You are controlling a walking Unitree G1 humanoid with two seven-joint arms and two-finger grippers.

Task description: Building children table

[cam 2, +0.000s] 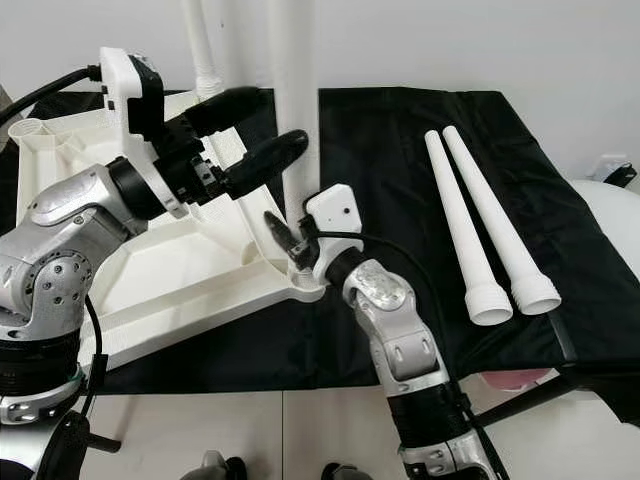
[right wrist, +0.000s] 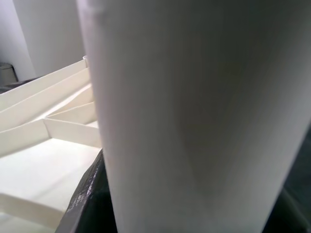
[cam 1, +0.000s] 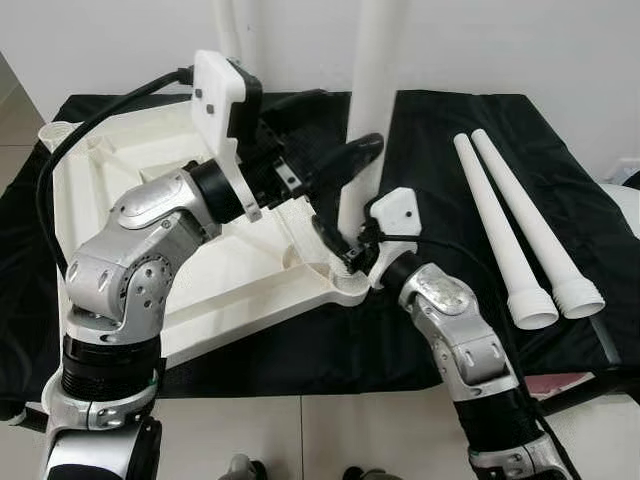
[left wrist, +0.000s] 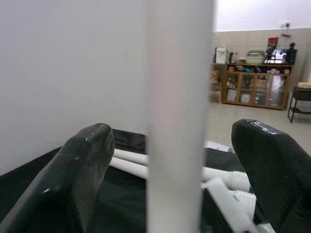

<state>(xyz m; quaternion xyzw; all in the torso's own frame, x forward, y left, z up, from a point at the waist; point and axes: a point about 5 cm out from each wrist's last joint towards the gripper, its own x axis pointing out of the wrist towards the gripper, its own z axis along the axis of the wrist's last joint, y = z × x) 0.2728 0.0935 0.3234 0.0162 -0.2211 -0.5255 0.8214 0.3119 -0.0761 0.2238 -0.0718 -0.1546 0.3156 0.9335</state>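
Note:
The white tabletop (cam 1: 230, 275) lies upside down on a black cloth. A white table leg (cam 1: 375, 70) stands upright in the socket at its near right corner. My left gripper (cam 1: 345, 122) is open around this leg partway up. In the left wrist view the leg (left wrist: 177, 116) sits between the two fingers (left wrist: 82, 165) with a gap on each side. My right gripper (cam 1: 345, 245) is shut on the leg just above the socket. In the right wrist view one black finger (right wrist: 90, 194) lies against the leg (right wrist: 194, 121). A second leg (cam 1: 228, 30) stands upright at the far side.
Two loose white legs (cam 1: 515, 235) lie side by side on the black cloth (cam 1: 450, 130) to the right, wide ends toward me. An open corner socket (cam 1: 55, 130) shows at the far left of the tabletop. A white wall stands close behind. Tiled floor lies below the near edge.

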